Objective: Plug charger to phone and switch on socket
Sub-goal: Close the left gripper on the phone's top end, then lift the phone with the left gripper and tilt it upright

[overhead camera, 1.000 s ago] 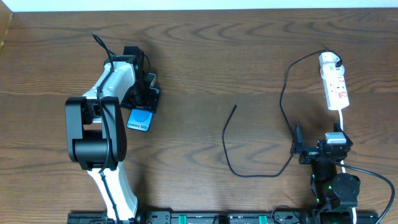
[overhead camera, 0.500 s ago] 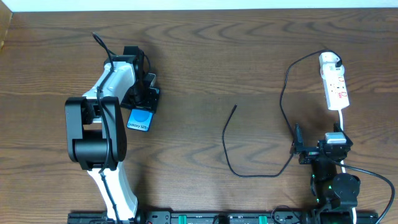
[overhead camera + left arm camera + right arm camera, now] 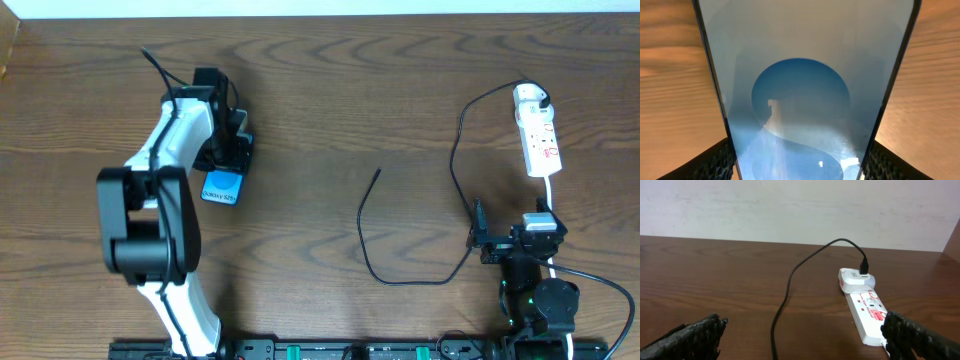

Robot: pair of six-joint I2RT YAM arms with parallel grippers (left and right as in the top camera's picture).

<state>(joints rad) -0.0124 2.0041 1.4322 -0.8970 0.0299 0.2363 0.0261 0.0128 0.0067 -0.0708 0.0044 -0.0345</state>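
Note:
The phone [image 3: 221, 187], with a light blue screen and a round blue blob, lies at the left of the table and fills the left wrist view [image 3: 800, 90]. My left gripper [image 3: 228, 158] is shut on its two long edges, with a black finger on either side [image 3: 800, 162]. The charger's black cable [image 3: 365, 240] loops across the table's middle, its plug tip [image 3: 378, 171] lying free. Its white adapter [image 3: 528, 97] sits plugged into the far end of the white socket [image 3: 541, 145]. My right gripper [image 3: 512, 238] is open and empty, just in front of the socket [image 3: 867, 317].
The socket's white cord [image 3: 552, 195] runs toward the right arm's base. The cable [image 3: 787, 292] crosses between the right gripper's fingers [image 3: 800, 340] in the right wrist view. A pale wall borders the table's far edge.
My left arm has shifted slightly left and away, and the phone has moved a little with it. The right arm, cable and socket have not moved.

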